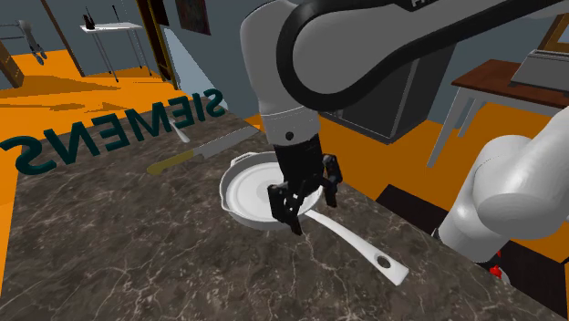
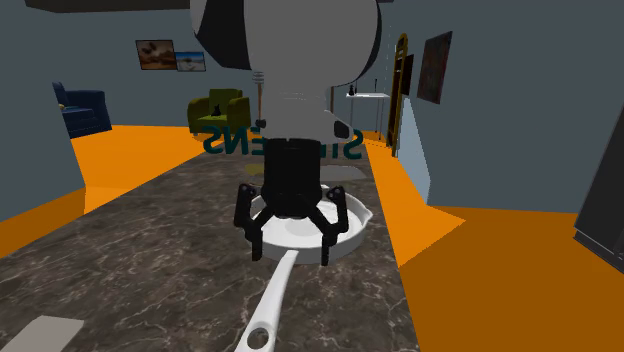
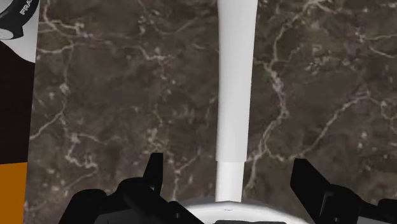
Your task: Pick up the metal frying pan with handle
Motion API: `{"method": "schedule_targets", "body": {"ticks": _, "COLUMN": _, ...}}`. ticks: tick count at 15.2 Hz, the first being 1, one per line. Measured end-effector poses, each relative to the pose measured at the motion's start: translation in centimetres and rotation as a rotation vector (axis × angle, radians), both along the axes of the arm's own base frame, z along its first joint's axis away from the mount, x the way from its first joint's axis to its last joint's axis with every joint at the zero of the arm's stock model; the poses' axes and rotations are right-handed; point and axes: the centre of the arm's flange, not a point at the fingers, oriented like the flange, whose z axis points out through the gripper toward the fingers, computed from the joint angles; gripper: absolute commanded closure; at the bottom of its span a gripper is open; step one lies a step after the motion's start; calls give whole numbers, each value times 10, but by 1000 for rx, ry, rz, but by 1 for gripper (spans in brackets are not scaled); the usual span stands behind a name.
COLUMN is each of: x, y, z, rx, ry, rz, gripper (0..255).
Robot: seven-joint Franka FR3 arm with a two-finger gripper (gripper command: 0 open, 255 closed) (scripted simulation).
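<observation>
Showed black gripper (image 3: 226,162) splayed open astride white frying pan (image 1: 248,193) handle (image 3: 236,83), seemingly untouched; ran lengthwise between fingers (image 3: 151,178).

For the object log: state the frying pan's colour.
The frying pan is plain white, handle included; the shoulder view shows it best.

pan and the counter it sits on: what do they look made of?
Frying pan: plain flat white all over, handle included. There is no metallic shine, so the material stays open. Countertop: dark grey-brown with pale branching veins, which looks like marble or a similar stone, fairly smooth.
</observation>
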Motion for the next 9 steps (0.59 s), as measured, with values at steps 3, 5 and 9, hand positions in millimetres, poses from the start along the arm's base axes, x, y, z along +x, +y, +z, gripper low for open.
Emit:
{"method": "schedule_targets", "body": {"ticks": 3, "x": -1, "y": 0, "z": -3, "rx": 0, "ry": 0, "rz": 0, "gripper": 255}}
{"method": "schedule_targets", "body": {"ticks": 5, "x": -1, "y": 0, "z": -3, "rx": 0, "ry": 0, "rz": 0, "gripper": 255}}
{"method": "schedule_targets", "body": {"ticks": 9, "x": -1, "y": 0, "z": -4, "rx": 0, "ry": 0, "rz": 1, "gripper": 255}}
